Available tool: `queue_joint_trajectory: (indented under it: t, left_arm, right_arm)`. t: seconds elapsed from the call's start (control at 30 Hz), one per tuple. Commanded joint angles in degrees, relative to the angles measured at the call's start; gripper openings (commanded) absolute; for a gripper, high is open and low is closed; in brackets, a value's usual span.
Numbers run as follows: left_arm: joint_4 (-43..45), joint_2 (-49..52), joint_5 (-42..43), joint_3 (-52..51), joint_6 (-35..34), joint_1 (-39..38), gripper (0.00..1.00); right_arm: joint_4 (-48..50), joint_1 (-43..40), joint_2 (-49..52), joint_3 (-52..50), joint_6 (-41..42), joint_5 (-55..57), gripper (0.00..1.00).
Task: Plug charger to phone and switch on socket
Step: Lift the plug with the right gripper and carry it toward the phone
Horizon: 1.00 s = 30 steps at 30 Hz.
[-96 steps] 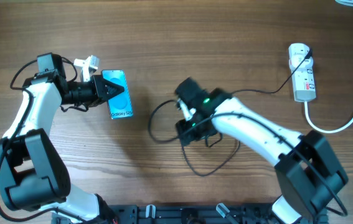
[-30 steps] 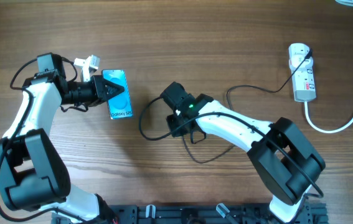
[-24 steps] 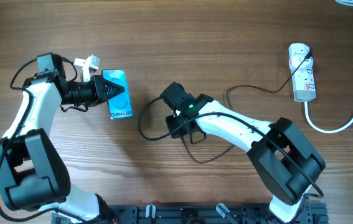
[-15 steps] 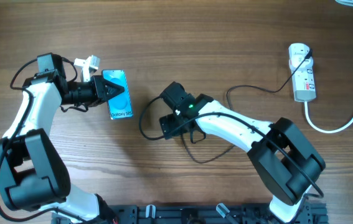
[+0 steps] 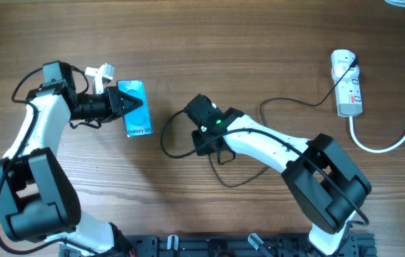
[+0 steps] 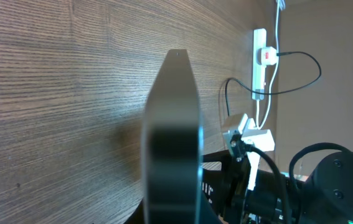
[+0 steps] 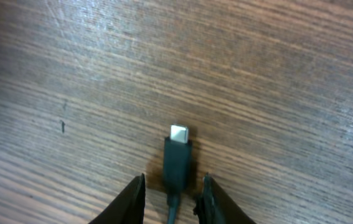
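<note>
My left gripper (image 5: 126,105) is shut on the phone (image 5: 139,123), a slim handset with a light-blue screen, held at the table's left. In the left wrist view the phone (image 6: 173,137) stands edge-on and hides the fingers. The charger, a thin black cable (image 5: 288,102), runs from the white socket (image 5: 348,84) to the table's middle. Its silver-tipped connector (image 7: 177,157) lies on the wood. My right gripper (image 7: 172,182) straddles it, open, with a small gap on each side. Overhead, this right gripper (image 5: 197,145) sits right of the phone.
A thick white cord (image 5: 402,128) curves from the socket toward the right edge. Slack black cable loops (image 5: 223,175) lie under the right arm. The socket (image 6: 260,62) also shows far off in the left wrist view.
Since three seconds ago the right gripper has moved left toward the phone, and the cable loop came with it. Over the last second it only shifts slightly. The left arm holds still.
</note>
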Motion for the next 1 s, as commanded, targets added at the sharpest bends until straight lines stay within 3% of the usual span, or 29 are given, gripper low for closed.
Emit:
queue_joint_trajectory:
  t: [0.0,0.07,0.17,0.27,0.37,0.43,0.5,0.57,0.63,0.83,0.97]
  left_arm:
    - [0.0,-1.0,2.2,0.0,1.1,0.1,0.04]
    - [0.0,-1.0,2.2,0.0,1.1,0.1,0.04]
    - [0.0,-1.0,2.2,0.0,1.1,0.1,0.04]
    - [0.0,-1.0,2.2,0.0,1.1,0.1,0.04]
    - [0.0,-1.0,2.2,0.0,1.1,0.1,0.04]
    - [0.0,-1.0,2.2,0.0,1.1,0.1,0.04]
    - [0.0,-1.0,2.2,0.0,1.1,0.1,0.04]
    - [0.0,-1.0,2.2,0.0,1.1,0.1,0.04]
    - [0.0,-1.0,2.2,0.0,1.1,0.1,0.04]
    - [0.9,-1.0,6.6,0.0,1.1,1.3,0.04]
    - [2.8,-1.0,18.3,0.0,1.1,7.0,0.04]
  right_arm:
    - [-0.3,0.1,4.9,-0.4,2.1,0.5,0.31]
    - [-0.2,0.1,5.2,-0.4,2.1,-0.1,0.28]
    - [-0.3,0.1,5.2,-0.3,2.1,-0.6,0.14]
    - [-0.7,0.1,5.2,-0.3,2.0,-3.2,0.09]
    - [-2.2,0.1,5.2,-0.3,2.8,-4.4,0.14]
    - [-2.7,0.1,5.2,-0.3,3.4,-4.6,0.31]
    - [-2.8,0.1,5.2,-0.3,3.4,-4.6,0.30]
    - [-2.8,0.1,5.2,-0.3,3.4,-4.6,0.22]
    - [-2.6,0.1,5.2,-0.3,2.8,-6.1,0.05]
    - [-0.3,-2.5,4.1,-0.3,-4.9,-28.7,0.04]
    - [3.3,-6.9,0.9,-0.3,-13.5,-47.4,0.04]
